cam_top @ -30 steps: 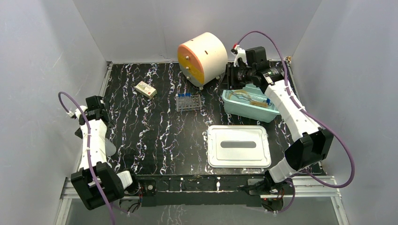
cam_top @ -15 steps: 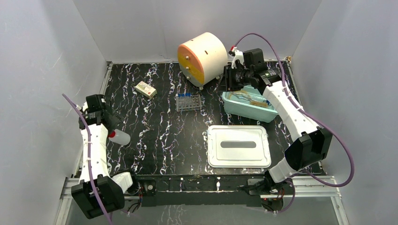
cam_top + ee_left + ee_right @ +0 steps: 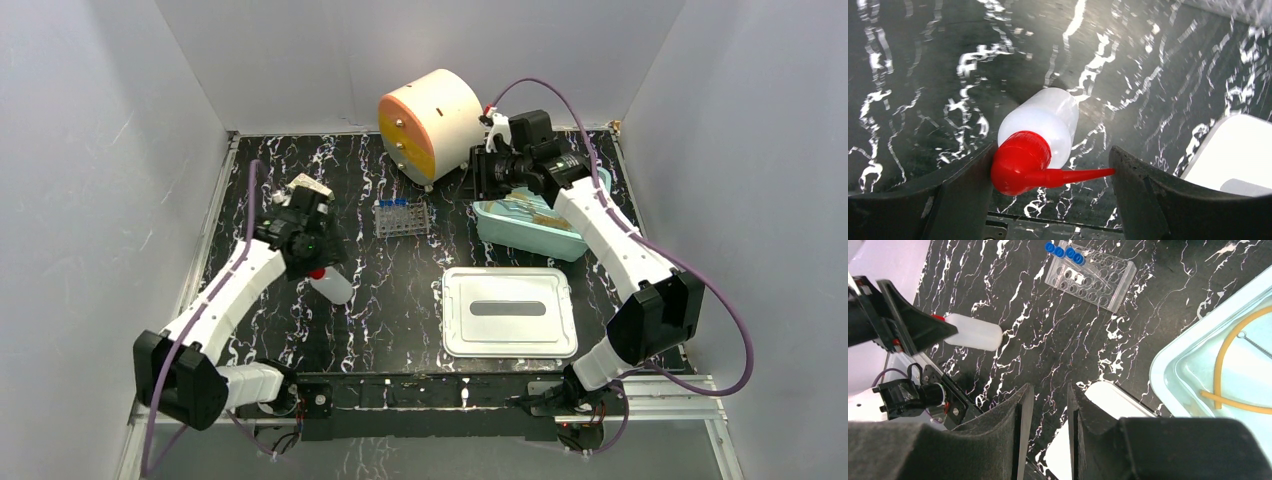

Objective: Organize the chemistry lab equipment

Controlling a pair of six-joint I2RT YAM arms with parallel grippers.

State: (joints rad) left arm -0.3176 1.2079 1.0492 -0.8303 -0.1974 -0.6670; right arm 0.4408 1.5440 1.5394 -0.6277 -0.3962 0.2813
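My left gripper (image 3: 1053, 167) is shut on a white wash bottle (image 3: 1043, 120): the red cap touches the left finger and the spout tip touches the right finger. It holds the bottle (image 3: 333, 286) over the table's left-middle. A small clear tube rack (image 3: 402, 217) with blue-capped tubes (image 3: 1064, 251) stands behind it. The tan rubber tubing coil (image 3: 1228, 365) lies in the teal tub (image 3: 500, 232). My right gripper (image 3: 1050, 395) hangs high over the tub's left end (image 3: 480, 172). Its jaws are partly open and hold nothing.
A white lid (image 3: 508, 311) lies at the front right. The round cream-and-orange cabinet (image 3: 432, 120) stands at the back. A small cream box (image 3: 312, 185) sits at the back left, partly behind my left arm. Grey walls enclose the table.
My left arm has swung from the far left edge toward the middle, carrying the wash bottle. My right gripper has shifted slightly left above the tub.
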